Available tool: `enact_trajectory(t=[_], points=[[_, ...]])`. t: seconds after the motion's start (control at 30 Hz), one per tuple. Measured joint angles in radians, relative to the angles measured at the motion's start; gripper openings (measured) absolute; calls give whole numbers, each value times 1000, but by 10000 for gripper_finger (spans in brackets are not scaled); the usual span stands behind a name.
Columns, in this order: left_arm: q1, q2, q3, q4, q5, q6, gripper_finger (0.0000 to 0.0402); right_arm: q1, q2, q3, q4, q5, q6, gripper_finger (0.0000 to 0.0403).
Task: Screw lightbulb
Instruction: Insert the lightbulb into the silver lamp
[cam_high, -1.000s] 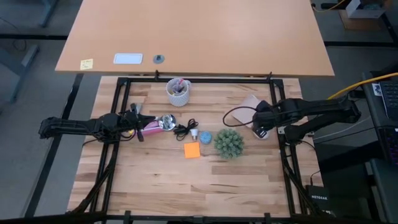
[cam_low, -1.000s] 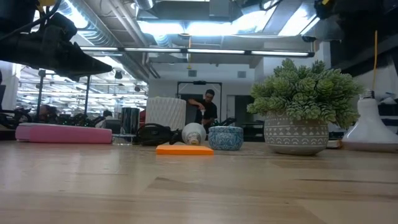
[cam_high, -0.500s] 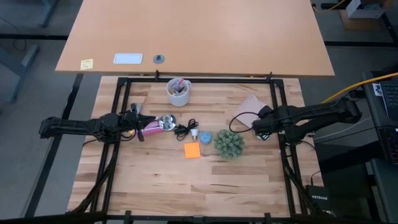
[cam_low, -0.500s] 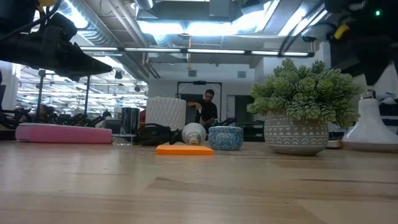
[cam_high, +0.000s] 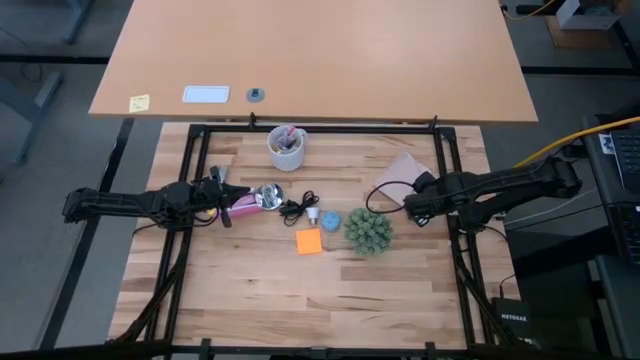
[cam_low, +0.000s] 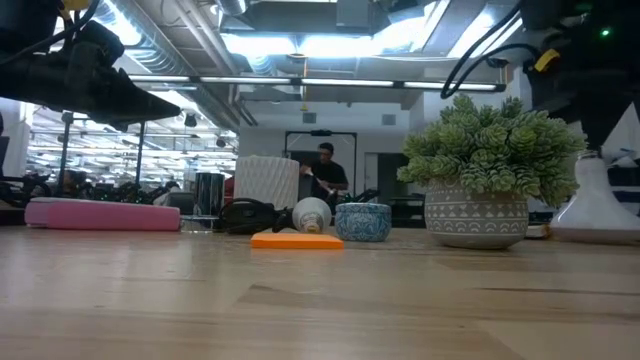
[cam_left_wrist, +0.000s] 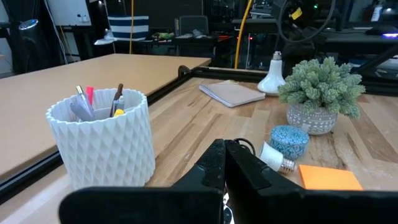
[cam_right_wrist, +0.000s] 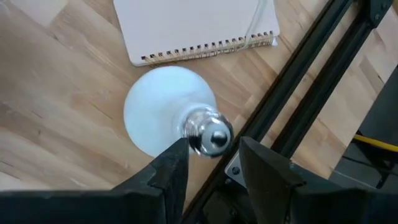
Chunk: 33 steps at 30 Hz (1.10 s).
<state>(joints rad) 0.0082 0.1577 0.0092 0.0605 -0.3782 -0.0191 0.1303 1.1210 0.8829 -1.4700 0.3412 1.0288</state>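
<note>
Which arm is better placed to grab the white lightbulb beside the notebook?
The right. Its open pincer hangs over the lightbulb, fingers either side of its metal base. The left pincer is shut, far across the table.

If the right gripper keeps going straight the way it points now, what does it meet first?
Most likely the lightbulb: its metal base sits just ahead of the open right gripper, between the fingers. Depth is unclear.

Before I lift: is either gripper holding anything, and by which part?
Nothing held. The right gripper, open, flanks the metal base of the lightbulb without clamping; the left gripper is shut, empty.
</note>
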Motion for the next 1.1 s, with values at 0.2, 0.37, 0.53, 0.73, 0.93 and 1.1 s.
enact_trajectory(t=[0.2, 0.37, 0.53, 0.73, 0.93, 1.1], points=[[0, 0, 0, 0, 0, 0, 0, 0, 0, 0, 12, 22, 22, 147], [0, 0, 0, 0, 0, 0, 0, 0, 0, 0, 37, 15, 22, 147], [0, 0, 0, 0, 0, 0, 0, 0, 0, -7, 55, 14, 22, 147], [0, 0, 0, 0, 0, 0, 0, 0, -3, -78, 110, -12, 22, 147], [0, 0, 0, 0, 0, 0, 0, 0, -3, -91, 144, -1, 22, 147], [0, 0, 0, 0, 0, 0, 0, 0, -3, -91, 153, -9, 22, 141]])
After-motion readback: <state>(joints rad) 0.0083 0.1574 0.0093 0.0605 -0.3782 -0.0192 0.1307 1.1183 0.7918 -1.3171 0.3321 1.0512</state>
